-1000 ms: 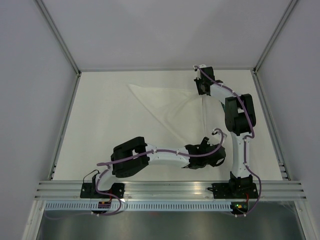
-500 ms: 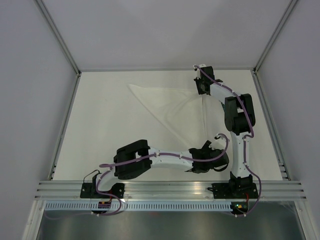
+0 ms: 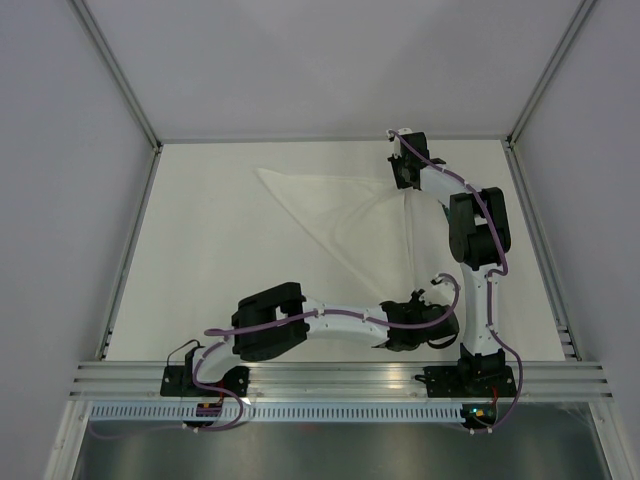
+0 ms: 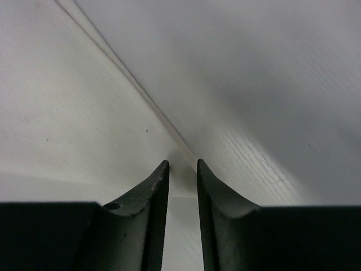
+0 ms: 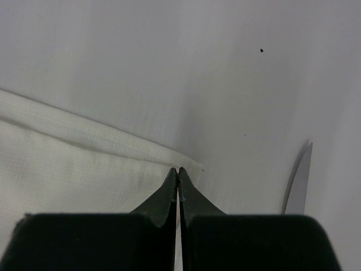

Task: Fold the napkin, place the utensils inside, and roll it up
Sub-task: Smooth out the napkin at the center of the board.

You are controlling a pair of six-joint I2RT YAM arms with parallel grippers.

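left gripper: jaws narrowly apart, napkin hem running to tips | right gripper: closed at napkin hem

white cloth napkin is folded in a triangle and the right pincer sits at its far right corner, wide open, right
Not quite: the right pincer is shut, not wide open. The right wrist view shows its tips pressed together at the hemmed corner of the white thin cloth napkin. The rest holds: the napkin is folded in a triangle, with that pincer at its far right corner.
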